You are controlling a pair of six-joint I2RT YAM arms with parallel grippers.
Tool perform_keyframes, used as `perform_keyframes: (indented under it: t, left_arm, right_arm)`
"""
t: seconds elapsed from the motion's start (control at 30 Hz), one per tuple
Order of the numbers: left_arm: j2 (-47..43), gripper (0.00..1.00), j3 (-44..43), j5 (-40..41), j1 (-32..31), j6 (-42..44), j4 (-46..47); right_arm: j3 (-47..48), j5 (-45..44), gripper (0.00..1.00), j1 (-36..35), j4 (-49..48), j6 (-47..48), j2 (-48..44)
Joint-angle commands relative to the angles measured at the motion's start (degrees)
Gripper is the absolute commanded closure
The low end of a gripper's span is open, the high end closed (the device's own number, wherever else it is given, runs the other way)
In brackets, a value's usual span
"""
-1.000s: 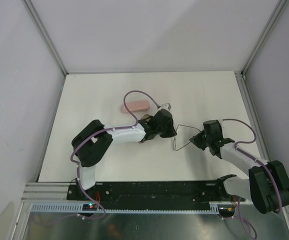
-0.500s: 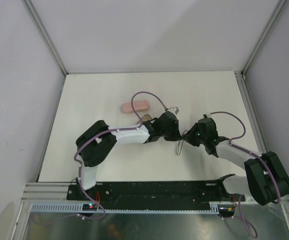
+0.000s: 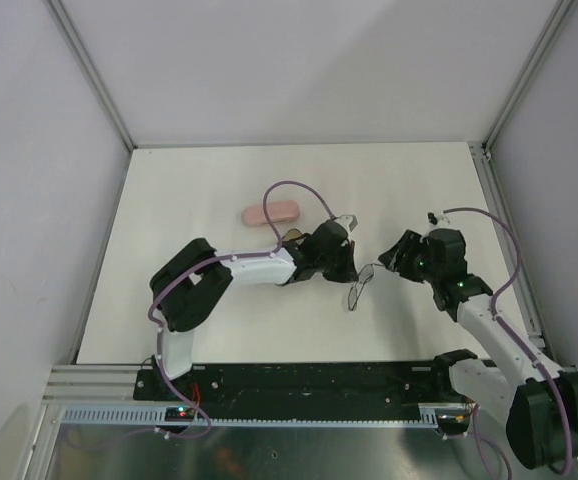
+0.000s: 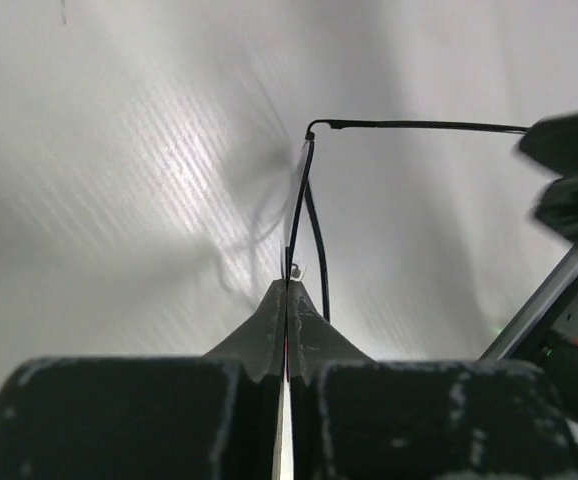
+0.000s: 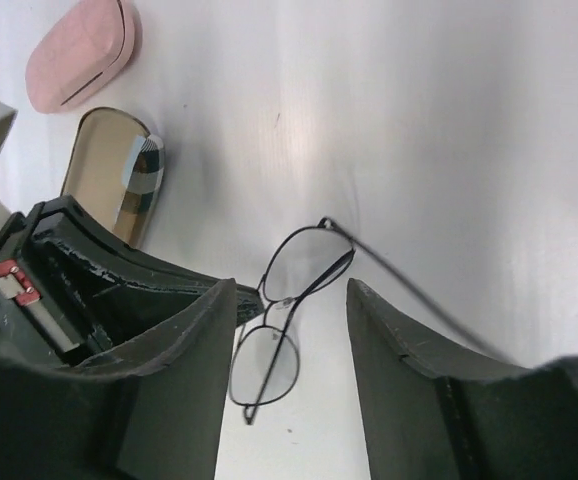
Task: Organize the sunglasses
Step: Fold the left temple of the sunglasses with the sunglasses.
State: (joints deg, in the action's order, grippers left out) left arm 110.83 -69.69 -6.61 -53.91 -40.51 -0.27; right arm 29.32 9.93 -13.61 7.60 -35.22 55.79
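A dark wire pair of sunglasses with rounder clear lenses hangs just above the white table. My left gripper is shut on its bridge, and the frame shows edge-on beyond the fingertips. One temple stretches out toward my right gripper. In the right wrist view that gripper stands open. The lenses show beyond its gap, and the temple runs past its right finger. Nothing is gripped between its fingers.
A pink oblong case lies shut toward the back. An open case with a tan inside and a checkered edge lies behind the left gripper. White walls with metal posts close in the table.
My right gripper swung in toward the left one with the temple, then opened, let it go and rose. The left gripper stayed shut on the sunglasses.
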Motion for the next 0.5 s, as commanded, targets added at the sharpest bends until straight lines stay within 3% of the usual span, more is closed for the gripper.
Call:
perform_keyframes:
  t: [0.0, 0.17, 0.47]
  left_arm:
    - [-3.9, 1.0, 1.9, -5.8, 1.5, 7.9, -0.8]
    - [-6.8, 1.0, 3.6, -8.9, 2.9, 13.9, -4.8]
    - [-9.1, 1.0, 2.6, -6.4, 3.0, 16.7, -8.9]
  right_arm:
    - [3.0, -0.4, 0.46, 1.2, 6.6, 12.8, -3.1]
    - [4.6, 0.3, 0.45, 0.7, 10.8, 18.5, -2.9]
    - [6.7, 2.6, 0.47, -6.1, 11.6, 18.7, 4.4]
